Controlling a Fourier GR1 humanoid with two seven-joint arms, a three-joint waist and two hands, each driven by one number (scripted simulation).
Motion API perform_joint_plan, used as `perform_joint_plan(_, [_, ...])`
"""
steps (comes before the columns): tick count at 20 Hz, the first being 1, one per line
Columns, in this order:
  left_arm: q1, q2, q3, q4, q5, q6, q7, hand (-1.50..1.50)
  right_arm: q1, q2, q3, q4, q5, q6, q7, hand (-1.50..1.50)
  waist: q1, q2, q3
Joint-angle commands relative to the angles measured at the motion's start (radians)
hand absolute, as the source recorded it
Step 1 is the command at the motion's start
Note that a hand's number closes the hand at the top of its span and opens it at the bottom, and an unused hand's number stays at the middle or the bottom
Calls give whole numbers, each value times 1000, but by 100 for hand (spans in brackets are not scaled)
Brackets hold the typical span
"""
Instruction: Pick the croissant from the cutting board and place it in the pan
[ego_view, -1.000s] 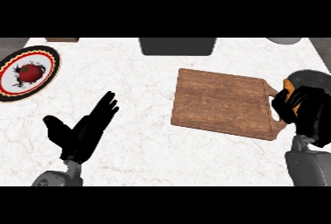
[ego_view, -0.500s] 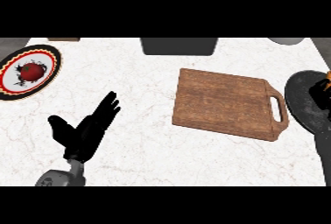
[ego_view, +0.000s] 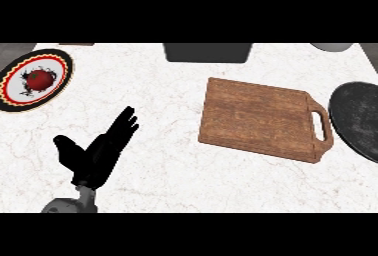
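Note:
The wooden cutting board lies right of centre with its handle slot toward the right, and nothing lies on it. A dark round pan shows partly at the right edge; the part in view holds nothing. No croissant appears anywhere in the view. My left hand rests open at the lower left, fingers straight and pointing up and to the right, well apart from the board. My right hand does not show.
A patterned plate with a red tomato sits at the upper left. A dark rectangular object stands at the far edge, and a pale round thing shows at the top right corner.
My right hand, which held an orange-brown thing over the pan at the right, has slid out of view past the right edge. The left hand has barely shifted.

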Motion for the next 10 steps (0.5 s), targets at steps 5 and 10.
perform_joint_plan(5, [-49,-14,-4,28,-14,0,14,0,-72,-91,-14,325,22,164,57,-150,24,14,2])
perform_joint_plan(10, [-55,-12,13,40,-11,-10,-1,0,-79,-60,-101,327,-93,160,-121,-150,17,12,4])
